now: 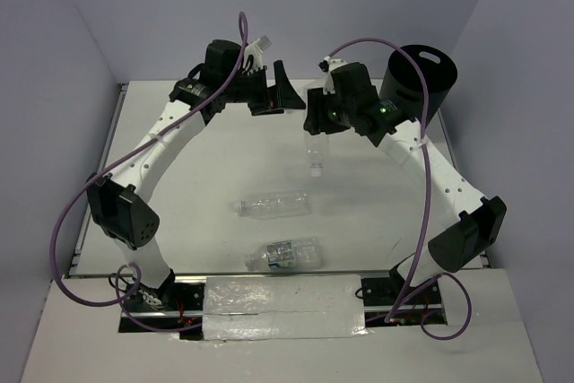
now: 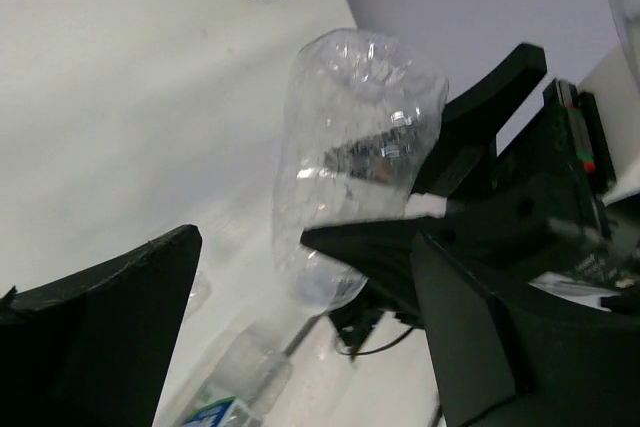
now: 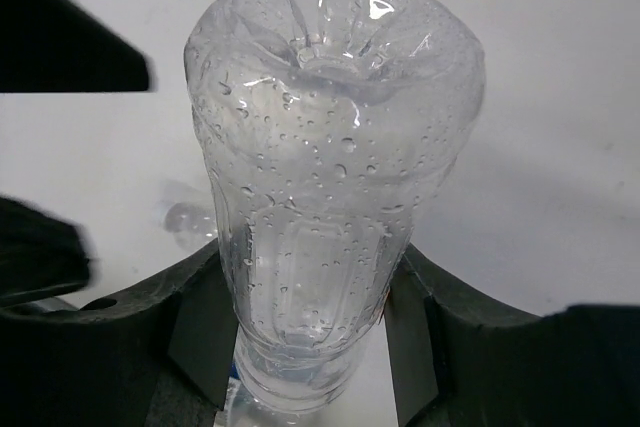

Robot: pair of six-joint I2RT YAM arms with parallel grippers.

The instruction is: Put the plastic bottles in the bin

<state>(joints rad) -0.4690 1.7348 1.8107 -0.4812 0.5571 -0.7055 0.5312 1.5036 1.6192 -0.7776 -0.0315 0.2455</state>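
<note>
A robotics lab is suggested: a white table (image 1: 206, 168) is enclosed by bare lavender panels (image 1: 134, 6), with purple cables (image 1: 56, 230) looped beside it.

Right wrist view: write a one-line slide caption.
Right gripper clamps a clear, droplet-beaded bottle, its base toward the camera.

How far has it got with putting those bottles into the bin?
Nothing confirmed done: the bin is too dark inside to see. In hand: the right claw grips one clear bottle, held short of the bin. Remaining: a plain bottle and a labelled bottle lying on the table. The left claw is open and empty.
</note>
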